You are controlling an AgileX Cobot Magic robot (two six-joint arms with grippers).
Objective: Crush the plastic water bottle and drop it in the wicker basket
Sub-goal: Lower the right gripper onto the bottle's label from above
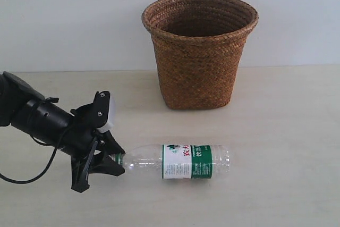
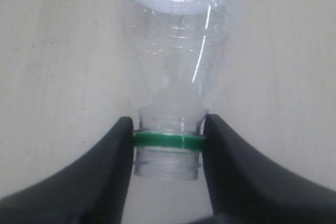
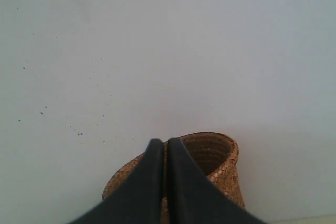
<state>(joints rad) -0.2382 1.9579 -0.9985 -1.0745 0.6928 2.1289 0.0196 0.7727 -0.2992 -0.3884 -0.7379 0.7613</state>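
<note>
Exterior view: the plastic water bottle (image 1: 186, 161) is lying on its side on the pale table (image 1: 276, 131), in front of the wicker basket (image 1: 196, 67) and apart from it. Its neck is pointing to the left and its green-and-white label (image 1: 187, 161) is facing up. The basket is standing upright near the white wall (image 1: 64, 19), with its inside in shadow. The left gripper (image 1: 118, 160) is reaching in low from the left edge, with its black fingers closing on the neck end of the bottle.

Left wrist view: the left gripper (image 2: 168, 135) is pinching the bottle (image 2: 173, 51) at the neck. One finger (image 2: 113, 171) is pressing each side of the green ring (image 2: 168, 141), with the threaded mouth sitting between them. The clear body is running away from the camera and resting on the table (image 2: 58, 51).

Right wrist view: the right gripper (image 3: 164, 148) is holding its two dark fingers pressed together, with nothing between them. The gripper is pointing toward the basket (image 3: 223, 158), whose rim is showing just behind the tips against the wall (image 3: 168, 40).
</note>
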